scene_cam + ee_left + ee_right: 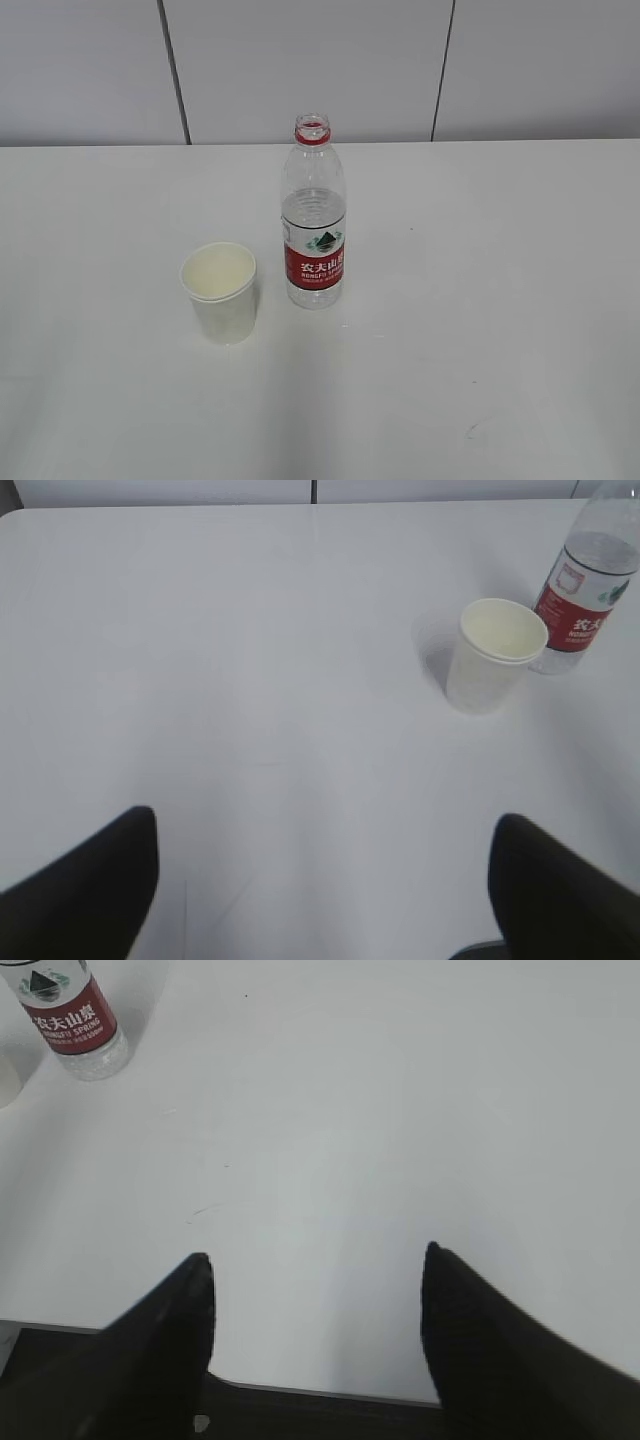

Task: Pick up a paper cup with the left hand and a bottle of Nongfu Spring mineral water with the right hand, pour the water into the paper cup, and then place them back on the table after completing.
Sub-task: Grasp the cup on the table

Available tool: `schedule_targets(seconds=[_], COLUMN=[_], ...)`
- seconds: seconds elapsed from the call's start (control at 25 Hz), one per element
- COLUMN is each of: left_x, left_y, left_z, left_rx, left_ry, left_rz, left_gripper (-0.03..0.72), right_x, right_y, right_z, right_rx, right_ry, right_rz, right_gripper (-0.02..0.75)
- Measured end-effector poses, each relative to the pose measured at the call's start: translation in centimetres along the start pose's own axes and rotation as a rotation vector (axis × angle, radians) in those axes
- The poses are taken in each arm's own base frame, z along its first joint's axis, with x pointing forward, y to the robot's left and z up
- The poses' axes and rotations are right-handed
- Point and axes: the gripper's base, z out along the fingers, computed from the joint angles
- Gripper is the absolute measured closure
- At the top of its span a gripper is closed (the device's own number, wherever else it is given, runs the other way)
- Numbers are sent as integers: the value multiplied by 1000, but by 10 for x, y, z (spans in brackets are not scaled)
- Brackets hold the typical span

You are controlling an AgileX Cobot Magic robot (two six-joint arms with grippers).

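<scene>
A white paper cup [220,291] stands upright on the white table [480,300], empty as far as I can see. Right beside it stands an uncapped Nongfu Spring bottle [314,215] with a red label, holding clear water [313,213] to just above the label. Neither gripper shows in the exterior view. In the left wrist view the cup [492,655] and bottle [585,590] are far ahead to the right; my left gripper [325,855] is open and empty. In the right wrist view the bottle [68,1015] is far ahead at upper left; my right gripper [318,1275] is open and empty.
A grey panelled wall [320,60] rises behind the table's far edge. The table's near edge [300,1390] shows as a dark line under my right gripper. A small scuff mark [470,430] lies on the tabletop at front right.
</scene>
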Motion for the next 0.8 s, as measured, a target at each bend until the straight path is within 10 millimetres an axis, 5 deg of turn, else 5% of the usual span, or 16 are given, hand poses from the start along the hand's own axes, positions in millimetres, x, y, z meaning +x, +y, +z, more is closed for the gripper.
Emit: schedule_targets(seconds=[0.68, 0.8], left_x=[0, -13], left_y=[1, 0], left_z=[0, -5], left_rx=[-12, -9], left_ry=[0, -129], left_rz=[7, 58], left_gripper=[115, 118], right_x=[0, -11], right_y=[0, 3], right_z=[0, -1], right_rx=[-4, -30], right_ry=[0, -64], right_rz=[0, -73], right_gripper=[256, 256])
